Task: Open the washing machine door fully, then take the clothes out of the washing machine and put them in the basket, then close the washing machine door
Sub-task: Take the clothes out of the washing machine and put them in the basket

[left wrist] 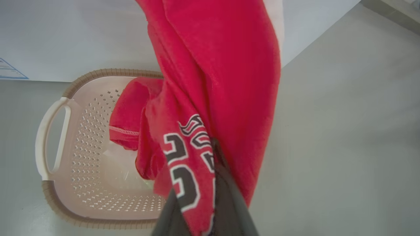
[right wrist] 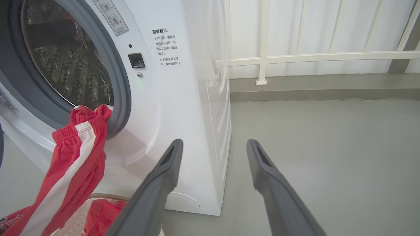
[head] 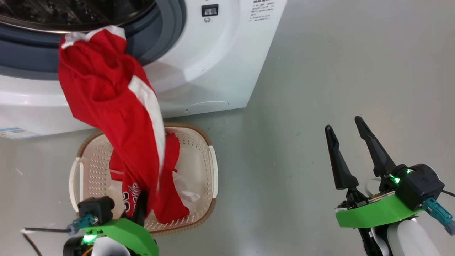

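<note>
left gripper (head: 141,203), clamped shut on a red sports garment with a white stripe (head: 106,92), holds its numbered end above the cream perforated plastic basket with brown rim (head: 205,142). the garment's other end drapes over the grey gasket (head: 167,32) of the white front-loading washing machine (head: 213,60). more red cloth (head: 174,149) lies in the basket. right gripper (head: 343,123) hangs spread wide, well apart.
</note>
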You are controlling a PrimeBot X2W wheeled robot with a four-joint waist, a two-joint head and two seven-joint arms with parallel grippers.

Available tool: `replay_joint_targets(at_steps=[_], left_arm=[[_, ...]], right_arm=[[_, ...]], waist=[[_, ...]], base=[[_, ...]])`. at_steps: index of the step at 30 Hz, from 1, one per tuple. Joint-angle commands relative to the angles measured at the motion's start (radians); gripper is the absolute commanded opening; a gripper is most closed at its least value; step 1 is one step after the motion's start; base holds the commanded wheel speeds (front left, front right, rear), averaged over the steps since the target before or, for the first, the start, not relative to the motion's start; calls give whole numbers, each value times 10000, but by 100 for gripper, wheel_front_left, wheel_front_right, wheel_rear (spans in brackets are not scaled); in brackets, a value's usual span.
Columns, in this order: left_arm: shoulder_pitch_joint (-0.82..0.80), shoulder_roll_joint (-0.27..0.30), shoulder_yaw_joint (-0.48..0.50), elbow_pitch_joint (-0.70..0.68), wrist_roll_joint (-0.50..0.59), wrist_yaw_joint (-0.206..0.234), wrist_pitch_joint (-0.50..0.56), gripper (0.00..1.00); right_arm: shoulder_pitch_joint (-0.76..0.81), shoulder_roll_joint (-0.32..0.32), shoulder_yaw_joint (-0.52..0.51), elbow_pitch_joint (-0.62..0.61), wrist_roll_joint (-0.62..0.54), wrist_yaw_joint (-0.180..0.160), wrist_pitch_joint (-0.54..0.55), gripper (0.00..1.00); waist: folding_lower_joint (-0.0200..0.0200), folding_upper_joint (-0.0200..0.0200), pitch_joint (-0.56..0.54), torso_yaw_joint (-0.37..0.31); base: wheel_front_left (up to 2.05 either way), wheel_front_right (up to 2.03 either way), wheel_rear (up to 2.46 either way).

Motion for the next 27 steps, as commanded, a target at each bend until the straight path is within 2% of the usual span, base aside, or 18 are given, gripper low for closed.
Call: replay_joint_targets(at_steps=[1, 12, 13, 19, 27], left_arm=[[-338, -2, 263, 209, -218, -186, -127, 0], [-2217, -707, -58, 4299, -404, -1286, -804, 0], [-2217, -707, -58, 4299, -404, -1286, -804, 0], [-3226, -966, -198, 6435, -394, -1699, -1107, 0], [-4394, -1186, -265, 8569, -466, -2191, -1518, 0]], right_arm=[[-52, -68, 182, -265, 65, 63, -63, 100], [-249, -68, 196, -350, 72, 63, -63, 100], [-249, -68, 196, -350, 72, 63, -63, 100], [-359, -68, 166, -399, 46, 63, -63, 100], [-480, -68, 164, -437, -4, 63, -63, 100]], waist=[[0, 0, 101, -35], [0, 0, 660, -178], [0, 0, 660, -178], [0, 0, 1087, -229], [0, 0, 1476, -246]], base=[[0, 0, 0], [0, 0, 0], [0, 0, 0], [0, 0, 0], [0, 0, 0]])
